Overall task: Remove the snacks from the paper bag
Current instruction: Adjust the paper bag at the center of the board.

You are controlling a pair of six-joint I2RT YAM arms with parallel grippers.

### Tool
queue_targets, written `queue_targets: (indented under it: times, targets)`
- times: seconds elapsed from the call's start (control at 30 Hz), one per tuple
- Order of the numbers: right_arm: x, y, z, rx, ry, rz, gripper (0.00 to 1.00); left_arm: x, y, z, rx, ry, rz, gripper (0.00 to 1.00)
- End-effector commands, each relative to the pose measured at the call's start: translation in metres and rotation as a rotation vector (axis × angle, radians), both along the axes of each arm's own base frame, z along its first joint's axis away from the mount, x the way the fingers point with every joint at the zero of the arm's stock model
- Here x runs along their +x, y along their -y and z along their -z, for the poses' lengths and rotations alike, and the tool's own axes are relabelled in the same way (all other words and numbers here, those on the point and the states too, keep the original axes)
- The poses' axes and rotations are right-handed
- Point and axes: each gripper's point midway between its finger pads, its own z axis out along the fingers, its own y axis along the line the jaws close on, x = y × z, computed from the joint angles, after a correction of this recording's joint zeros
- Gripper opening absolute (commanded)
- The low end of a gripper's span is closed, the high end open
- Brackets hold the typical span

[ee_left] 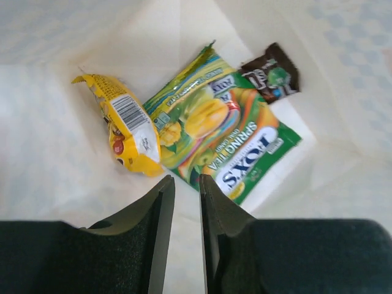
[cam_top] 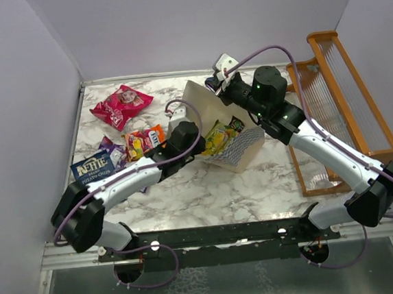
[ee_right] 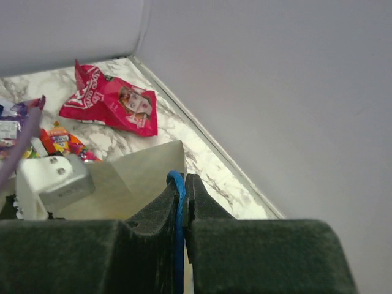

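The paper bag [cam_top: 243, 147] lies on its side mid-table with its mouth facing left. My right gripper [cam_top: 217, 82] is shut on the bag's thin blue cord handle [ee_right: 178, 184] and holds the upper flap [ee_right: 147, 166] up. My left gripper [cam_top: 193, 135] reaches into the mouth; in the left wrist view it [ee_left: 187, 180] is empty, with its jaws only narrowly apart. Just ahead of it, inside the bag, lie a yellow packet [ee_left: 130, 131], a green Fox's pack [ee_left: 223, 138] and a small dark pack [ee_left: 272, 76]. The pink-red bag [cam_top: 120, 105], the blue chips bag [cam_top: 94, 168] and small candy packs [cam_top: 143, 142] lie outside on the left.
An orange wooden rack [cam_top: 343, 93] stands along the right side, close to my right arm. The enclosure walls bound the marble table [cam_top: 207, 194] at the back and on both sides. The pink-red bag also shows in the right wrist view [ee_right: 113, 101].
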Motion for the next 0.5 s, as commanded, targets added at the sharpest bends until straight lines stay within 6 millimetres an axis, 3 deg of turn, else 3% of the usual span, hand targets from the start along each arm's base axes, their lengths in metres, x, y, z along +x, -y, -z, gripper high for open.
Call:
queue_targets:
  times: [0.0, 0.2, 0.33, 0.47]
  targets:
    - [-0.02, -0.011, -0.027, 0.112, -0.005, -0.083, 0.02, -0.024, -0.014, -0.058, -0.132, 0.089, 0.037, 0.27]
    - [-0.004, -0.016, -0.034, 0.12, -0.003, -0.045, 0.02, -0.047, -0.024, -0.084, -0.22, 0.146, 0.088, 0.34]
    - [0.013, 0.004, -0.047, 0.093, 0.063, 0.094, 0.02, -0.048, -0.018, -0.082, -0.198, 0.123, 0.12, 0.38]
    - [0.008, 0.006, -0.061, 0.047, 0.103, 0.077, 0.02, -0.038, -0.008, -0.113, -0.2, 0.172, 0.138, 0.43]
